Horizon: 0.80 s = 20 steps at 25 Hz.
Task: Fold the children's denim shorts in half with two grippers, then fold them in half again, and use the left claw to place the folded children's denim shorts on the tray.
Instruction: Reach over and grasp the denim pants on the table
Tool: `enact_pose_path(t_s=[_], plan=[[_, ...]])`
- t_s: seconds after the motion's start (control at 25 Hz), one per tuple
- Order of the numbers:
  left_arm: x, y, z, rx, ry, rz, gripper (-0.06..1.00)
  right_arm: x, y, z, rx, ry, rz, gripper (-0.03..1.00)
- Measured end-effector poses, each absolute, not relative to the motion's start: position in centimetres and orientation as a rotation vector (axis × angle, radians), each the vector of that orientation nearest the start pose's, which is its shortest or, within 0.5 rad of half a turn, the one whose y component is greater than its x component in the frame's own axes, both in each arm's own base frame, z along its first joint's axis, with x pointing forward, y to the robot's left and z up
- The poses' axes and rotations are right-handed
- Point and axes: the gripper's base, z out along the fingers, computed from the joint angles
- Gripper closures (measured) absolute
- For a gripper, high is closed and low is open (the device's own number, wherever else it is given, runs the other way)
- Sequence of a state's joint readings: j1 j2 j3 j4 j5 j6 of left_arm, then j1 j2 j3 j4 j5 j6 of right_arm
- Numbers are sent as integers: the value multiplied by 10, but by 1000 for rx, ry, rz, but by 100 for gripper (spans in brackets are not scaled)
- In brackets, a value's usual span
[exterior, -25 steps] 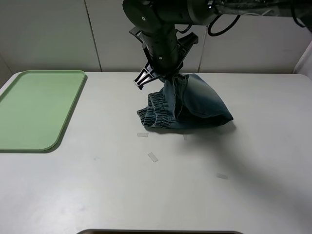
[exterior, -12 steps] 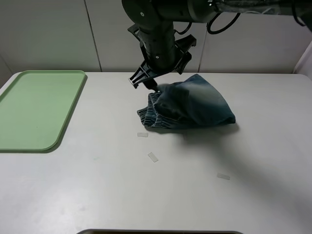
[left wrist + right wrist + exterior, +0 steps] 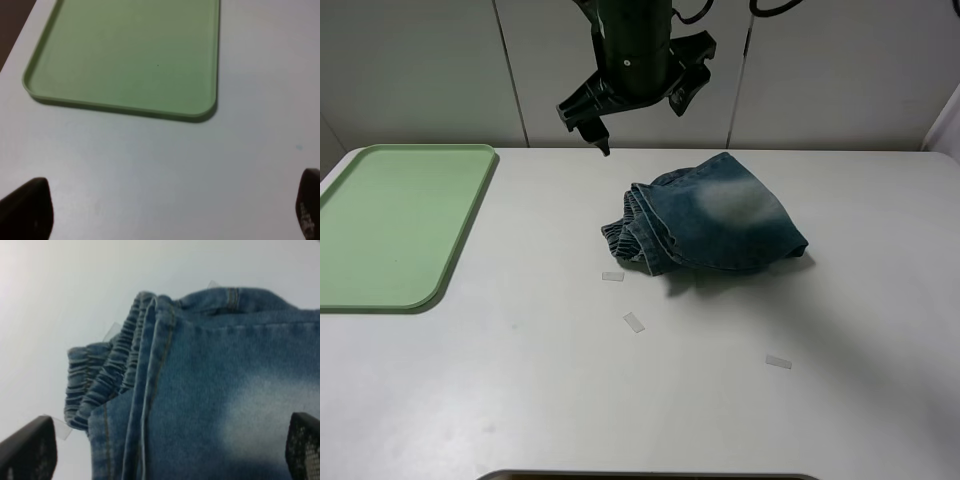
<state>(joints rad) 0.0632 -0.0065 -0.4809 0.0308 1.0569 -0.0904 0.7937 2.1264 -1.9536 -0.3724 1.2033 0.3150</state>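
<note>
As the folded children's denim shorts (image 3: 720,225) lie well apart from the tray (image 3: 380,225), right gripper (image 3: 640,127) spread empty above, all layers should be pinched together by the open left gripper (image 3: 160,210)

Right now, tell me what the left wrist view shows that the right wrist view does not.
Only left wrist: the pale-green tray. Only right wrist: the denim shorts, folded, gathered waistband layers stacked at one edge. Both: the white table, and open jaws: the left gripper and the right gripper each show only fingertips.
</note>
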Motion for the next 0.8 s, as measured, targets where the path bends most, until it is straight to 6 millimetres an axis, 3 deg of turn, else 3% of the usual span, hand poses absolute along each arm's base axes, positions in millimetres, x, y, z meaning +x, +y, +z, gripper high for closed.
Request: enact_pose_path(t_s=[0.28,0.48,0.68,0.8], plan=[[-4,2,272,-159,2047,20,-2,335,301,298,-744,2553,-135,27],[-4,2,272,-159,2047,20,-2,313,293,331,-790,2544,39,27],[-4,2,272,-159,2047,20,-2,299,283,339,-818,2555,75,27],[-4,2,272,-159,2047,20,-2,278,263,347,-848,2562,68,27]])
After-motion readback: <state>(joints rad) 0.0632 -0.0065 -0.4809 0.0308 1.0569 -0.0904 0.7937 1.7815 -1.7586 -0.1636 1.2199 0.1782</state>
